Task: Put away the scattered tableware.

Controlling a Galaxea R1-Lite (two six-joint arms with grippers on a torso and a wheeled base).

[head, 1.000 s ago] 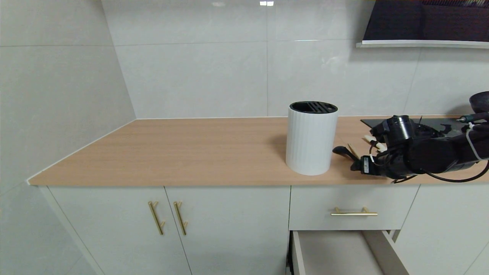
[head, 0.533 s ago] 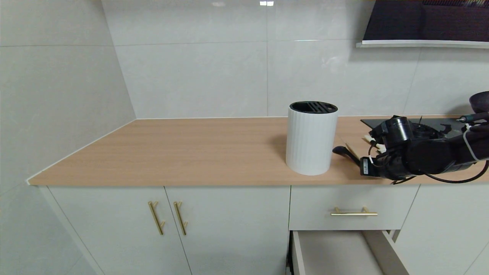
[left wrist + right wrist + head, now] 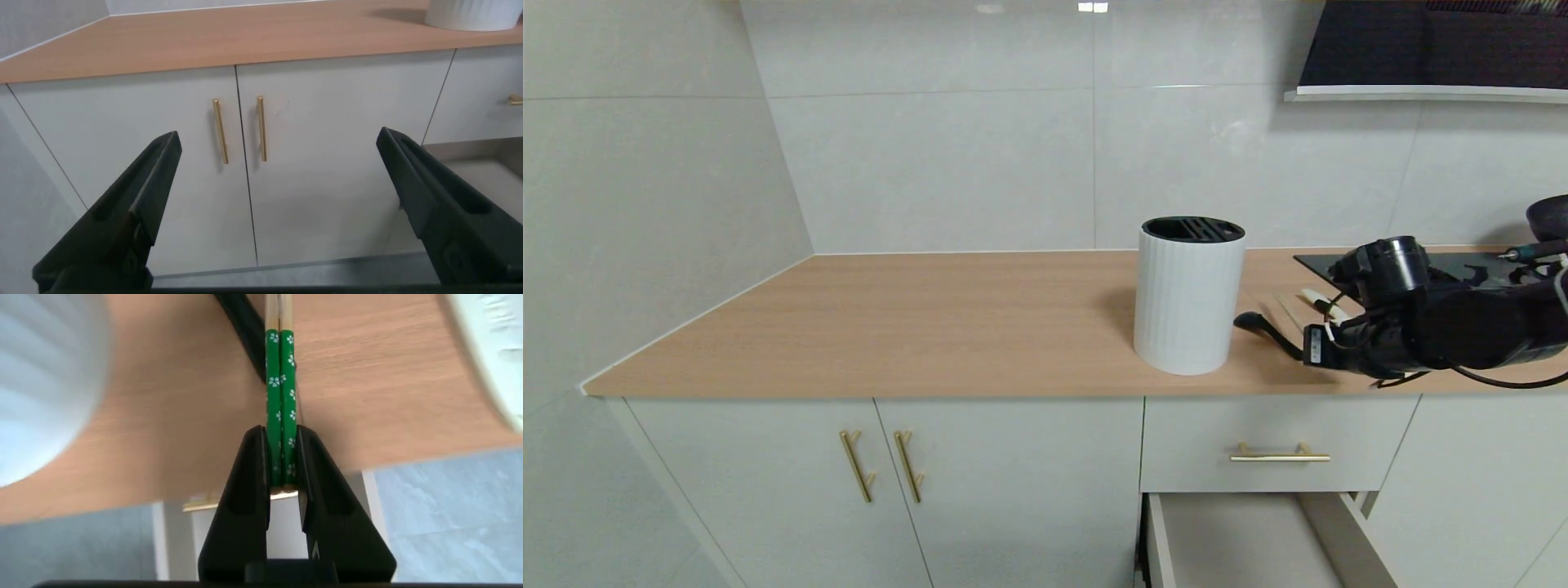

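On the counter [image 3: 931, 318] the holder [image 3: 1188, 302] stands with nothing sticking out of it, and an open drawer [image 3: 1241, 547] shows below at its 6 o'clock. Down by the cupboard doors [image 3: 241, 131] the left claw [image 3: 278, 140] hangs spread wide. At the holder's 3 o'clock the right claw [image 3: 281, 441] pinches the chopsticks [image 3: 280, 367] low over the wood, with a black utensil [image 3: 1258, 327] beside them. Nothing looks stowed yet; lifting and slotting remain.

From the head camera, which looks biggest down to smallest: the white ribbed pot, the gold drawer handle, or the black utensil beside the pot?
1. White ribbed cylindrical holder, clearly largest.
2. Gold metal bar drawer handle.
3. Black utensil beside it, partly hidden, so its place is unsure.
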